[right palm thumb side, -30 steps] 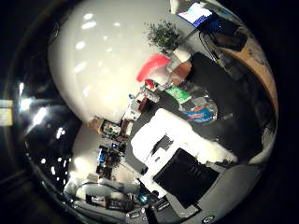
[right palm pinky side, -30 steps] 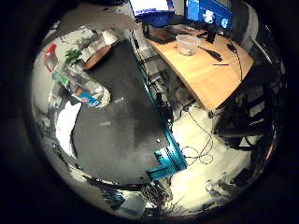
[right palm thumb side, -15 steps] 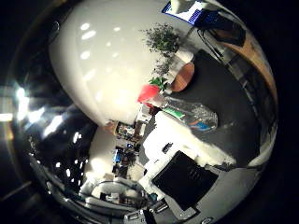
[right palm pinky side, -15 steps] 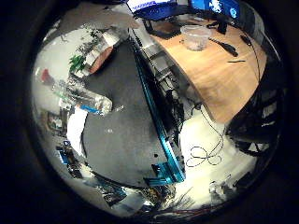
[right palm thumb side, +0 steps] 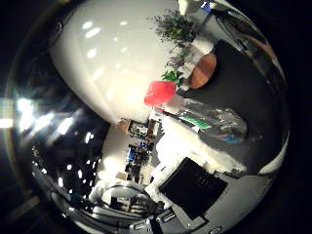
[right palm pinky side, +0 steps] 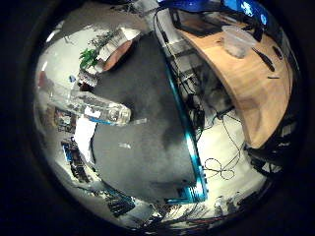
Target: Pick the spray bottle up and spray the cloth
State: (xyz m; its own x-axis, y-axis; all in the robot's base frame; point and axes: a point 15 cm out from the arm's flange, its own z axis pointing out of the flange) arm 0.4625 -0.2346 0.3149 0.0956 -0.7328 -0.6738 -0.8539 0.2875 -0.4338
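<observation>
Black tabletop (right palm pinky side: 147,142) fills the little-finger view; only that view shows the wooden desk (right palm pinky side: 251,83) beside it, with a clear plastic tub (right palm pinky side: 236,42), contents unreadable. Spray bottle (right palm thumb side: 209,119) stands upright on the tabletop; the thumb view alone shows its red spray head (right palm thumb side: 160,92). White cloth (right palm thumb side: 195,146) lies just beside the bottle. Round wooden dish (right palm thumb side: 202,70) sits farther along. Right hand: fingers not visible, can't tell its state.

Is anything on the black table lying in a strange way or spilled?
The clear spray bottle with the red head stands upright on the black table, beside the white cloth, not on its side. No spill is visible.
</observation>
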